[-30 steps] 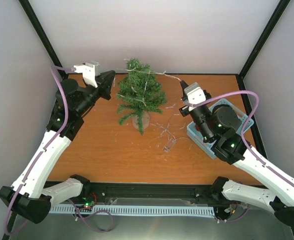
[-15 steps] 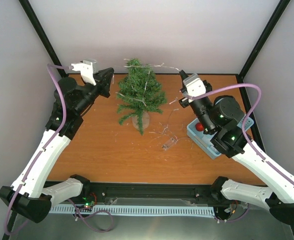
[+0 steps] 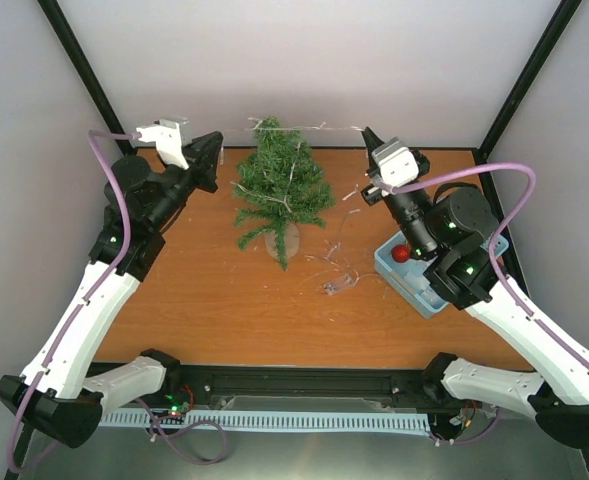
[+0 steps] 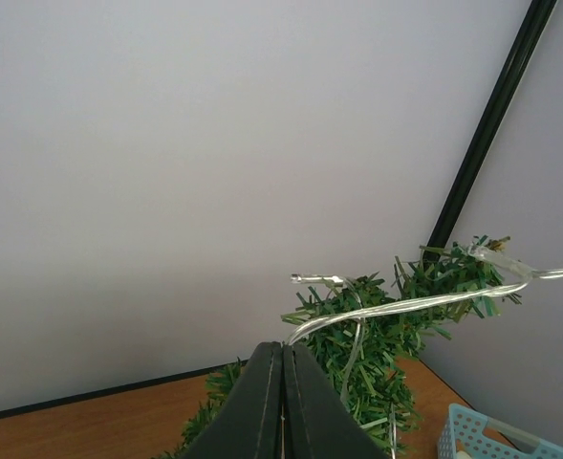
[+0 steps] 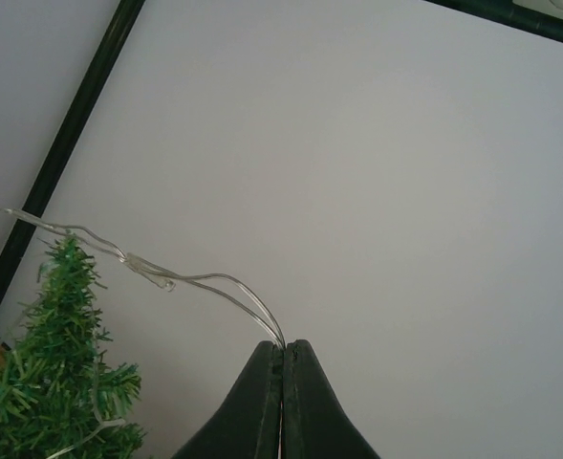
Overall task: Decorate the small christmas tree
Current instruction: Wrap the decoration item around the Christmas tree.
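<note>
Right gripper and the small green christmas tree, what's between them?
A thin silvery light-string wire runs from the right gripper to the bushy green christmas tree, clearest in the right wrist view.

Top camera looks down from behind; 2 wrist cameras aim upward, close, all 3 sharing the small christmas tree (image 3: pixel 279 188).

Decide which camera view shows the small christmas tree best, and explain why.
Top external view: the whole small christmas tree shows, tip to base, standing on the table. The left wrist view catches only upper branches with the light wire draped across; the right wrist view shows just the treetop in its lower left corner.
</note>
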Robot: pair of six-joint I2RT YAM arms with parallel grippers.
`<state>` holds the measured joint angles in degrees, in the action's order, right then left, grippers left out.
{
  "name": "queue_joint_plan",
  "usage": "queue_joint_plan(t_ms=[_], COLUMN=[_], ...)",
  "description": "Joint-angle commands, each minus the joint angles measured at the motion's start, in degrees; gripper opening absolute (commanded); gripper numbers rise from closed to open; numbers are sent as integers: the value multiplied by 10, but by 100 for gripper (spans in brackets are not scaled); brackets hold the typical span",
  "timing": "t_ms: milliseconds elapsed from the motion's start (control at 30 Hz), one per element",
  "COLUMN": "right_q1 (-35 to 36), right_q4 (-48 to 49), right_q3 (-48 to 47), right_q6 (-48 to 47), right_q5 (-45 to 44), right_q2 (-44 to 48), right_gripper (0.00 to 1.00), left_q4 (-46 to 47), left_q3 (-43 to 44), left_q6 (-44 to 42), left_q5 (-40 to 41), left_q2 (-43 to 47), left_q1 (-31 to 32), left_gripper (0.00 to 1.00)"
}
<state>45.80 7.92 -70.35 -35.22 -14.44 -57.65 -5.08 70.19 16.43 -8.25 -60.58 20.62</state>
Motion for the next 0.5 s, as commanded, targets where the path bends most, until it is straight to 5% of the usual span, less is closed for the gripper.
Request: queue_joint_plan(t_ms=[0, 467], right_q1=[-21, -138], right_q4=[22, -44], right_q3=[-22, -81], right_q6=[-7, 78], right_q5=[-1, 57], right_q2=[-15, -93], right_gripper=[3, 3], left_q4=[23, 12], left_q3=[27, 103], left_q6=[1, 16], left_q5=[16, 10], left_q2=[-4, -95], left_q1=[-6, -6], left_gripper=[1, 1])
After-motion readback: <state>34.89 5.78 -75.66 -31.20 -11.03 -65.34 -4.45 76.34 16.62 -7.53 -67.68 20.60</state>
